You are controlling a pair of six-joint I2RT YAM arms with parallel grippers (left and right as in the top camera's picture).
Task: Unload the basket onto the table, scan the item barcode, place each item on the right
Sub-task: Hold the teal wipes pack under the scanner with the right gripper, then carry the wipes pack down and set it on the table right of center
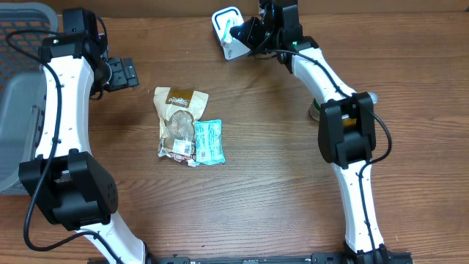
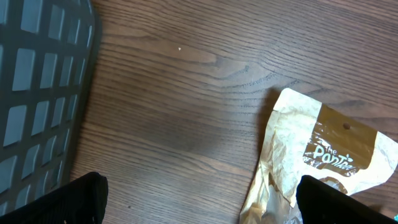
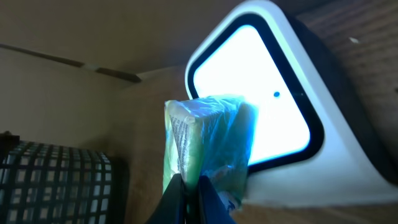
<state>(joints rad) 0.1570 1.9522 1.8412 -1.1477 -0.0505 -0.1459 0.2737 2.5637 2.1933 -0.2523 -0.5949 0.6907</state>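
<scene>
Right end effector (image 3: 189, 194), pressed together, pinches the lower edge of a green-and-blue wrapped packet (image 3: 208, 137). The packet's long axis stands upright, just in front of the lit window of the barcode scanner (image 3: 249, 81), which lies toward 1 o'clock from the fingers in the wrist view. Left end effector (image 1: 121, 73), spread and empty, hangs well apart at 9 o'clock of the table (image 1: 278, 191), near a brown snack pouch (image 1: 179, 117) and a teal packet (image 1: 209, 141). The right arm is judged to be presenting the barcode.

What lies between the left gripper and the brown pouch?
Nothing but bare table separates the left gripper from the pouch; the overhead and left wrist views both show it.
</scene>
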